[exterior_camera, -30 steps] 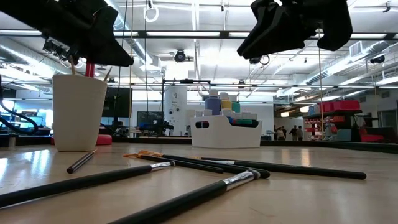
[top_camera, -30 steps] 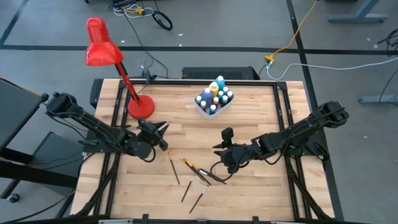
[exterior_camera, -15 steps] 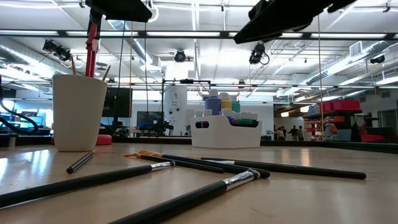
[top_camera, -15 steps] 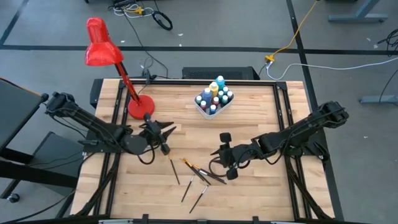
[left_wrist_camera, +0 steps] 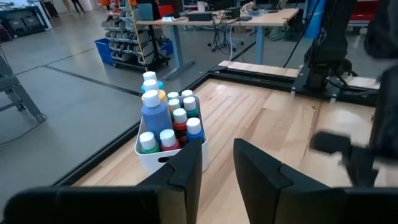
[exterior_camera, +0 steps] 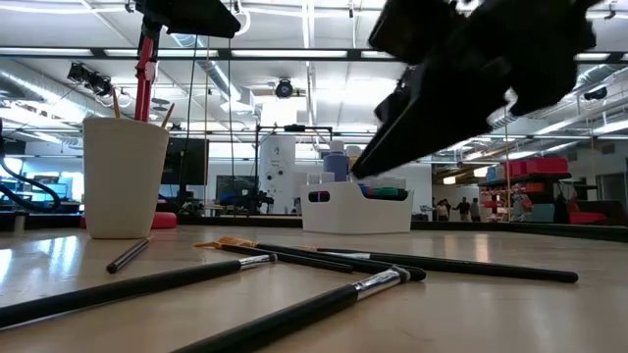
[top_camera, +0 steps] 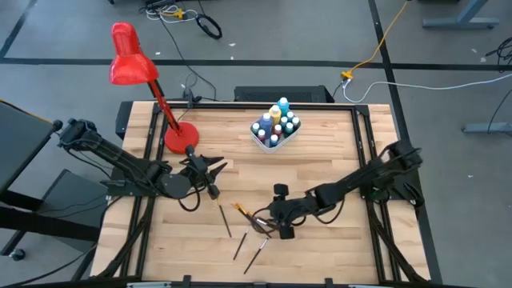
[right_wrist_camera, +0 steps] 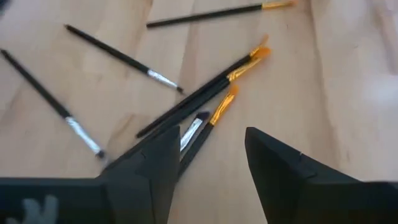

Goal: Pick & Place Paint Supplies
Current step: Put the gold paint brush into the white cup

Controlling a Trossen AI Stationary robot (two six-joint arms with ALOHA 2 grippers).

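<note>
While the right gripper (top_camera: 280, 223) hovers low over the loose paintbrushes (top_camera: 254, 224) scattered on the wooden table (top_camera: 336, 160), its fingers (right_wrist_camera: 283, 168) are spread with nothing between them. Paint bottles (top_camera: 274, 128) stand in the white tray (top_camera: 286, 139) close together. Left gripper (top_camera: 214, 178) waits near the red lamp (top_camera: 136, 80), fingers parted and empty.

Red desk lamp (top_camera: 132, 72), beige cup (exterior_camera: 123, 176), white tray (exterior_camera: 355, 210), wooden table (top_camera: 320, 160)
</note>
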